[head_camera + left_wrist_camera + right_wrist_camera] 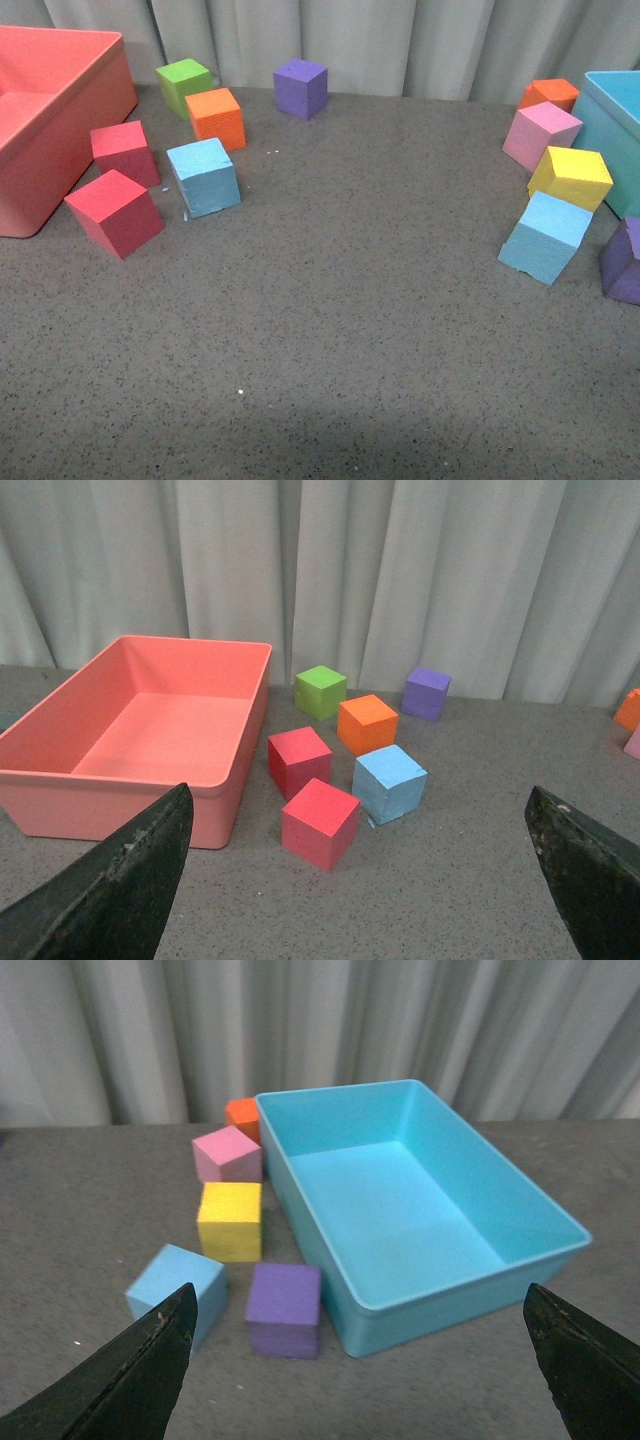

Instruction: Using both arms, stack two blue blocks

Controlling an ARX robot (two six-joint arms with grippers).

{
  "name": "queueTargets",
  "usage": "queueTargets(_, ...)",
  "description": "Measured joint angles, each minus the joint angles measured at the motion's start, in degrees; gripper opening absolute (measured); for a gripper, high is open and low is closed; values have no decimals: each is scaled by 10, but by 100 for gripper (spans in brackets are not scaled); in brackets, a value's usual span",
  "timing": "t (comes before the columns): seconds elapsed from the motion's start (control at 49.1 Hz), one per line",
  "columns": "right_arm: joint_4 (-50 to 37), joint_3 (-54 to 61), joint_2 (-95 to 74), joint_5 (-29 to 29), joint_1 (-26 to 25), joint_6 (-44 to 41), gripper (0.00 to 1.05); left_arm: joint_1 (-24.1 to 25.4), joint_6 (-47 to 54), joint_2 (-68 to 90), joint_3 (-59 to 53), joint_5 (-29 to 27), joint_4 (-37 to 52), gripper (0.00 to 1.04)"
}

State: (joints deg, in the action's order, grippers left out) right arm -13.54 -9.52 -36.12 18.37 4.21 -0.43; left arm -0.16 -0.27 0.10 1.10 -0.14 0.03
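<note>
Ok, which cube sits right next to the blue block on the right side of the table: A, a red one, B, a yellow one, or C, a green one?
B: the yellow cube sits just behind the right blue block, close beside it.

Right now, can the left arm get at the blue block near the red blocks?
Probably yes. The blue block lies ahead of the open left claw, top uncovered; a red block and the orange block stand close by.

Table (350, 340) middle lies open; red cube (114, 212) crowds left blue block (204, 176), yellow cube (570, 177) right blue block (545, 238).
</note>
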Motion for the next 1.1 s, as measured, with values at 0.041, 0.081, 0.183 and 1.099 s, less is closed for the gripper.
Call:
queueTargets(0.041, -23, -35, -82, -10, 5, 31, 95, 0, 0, 0, 0, 0, 0, 98)
queueTargets(0.081, -31, -56, -130, -14, 9, 50, 95, 0, 0, 0, 0, 0, 0, 98)
queueTargets(0.183, -28, -130, -277, -32, 26, 117, 95, 0, 0, 0, 0, 0, 0, 98)
queueTargets(1.099, 247, -565, -821, -59, 47, 370, 95, 0, 0, 0, 0, 0, 0, 98)
